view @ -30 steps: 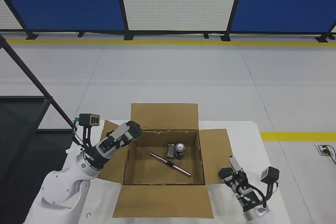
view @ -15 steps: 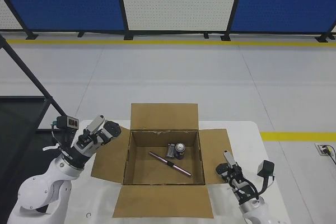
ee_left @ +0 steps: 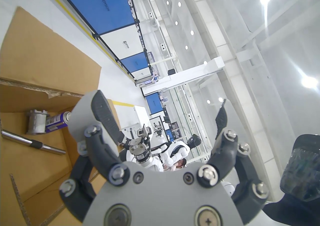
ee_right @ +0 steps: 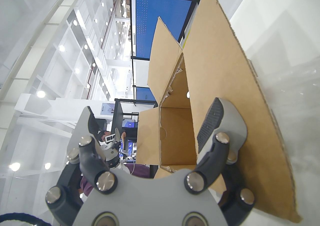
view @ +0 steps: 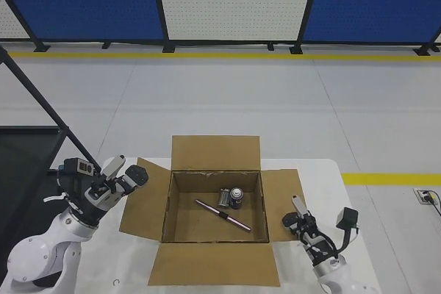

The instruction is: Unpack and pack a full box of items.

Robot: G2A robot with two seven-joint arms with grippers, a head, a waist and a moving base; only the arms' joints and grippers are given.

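Cardboard box (view: 213, 263) sat open on the white table (view: 320, 176), with all four flaps open. Three things lay on the floor inside it. A long thin rod (view: 223, 214) lay slanted across the middle. Near the far wall, a small can (view: 237, 196) stood upright, and a grey metal piece (view: 224, 197) was right next to it, touching it or almost touching it. The rod lay close to those two but apart from them. The left gripper (view: 127, 170) was outside the box, just beside the left flap and up above the table. In the left wrist view, its two fingers (ee_left: 105, 111) were spread wide with nothing between them, and the can, the metal piece and the rod showed down in the box past one finger. The right gripper (view: 293, 215) was on the other side, at the near corner of the right flap. In the right wrist view, its fingers (ee_right: 212, 119) were also spread apart and held nothing, and one of them was over the brown flap. I could not tell if that finger touched the flap. Both grippers were well apart from the things in the box.
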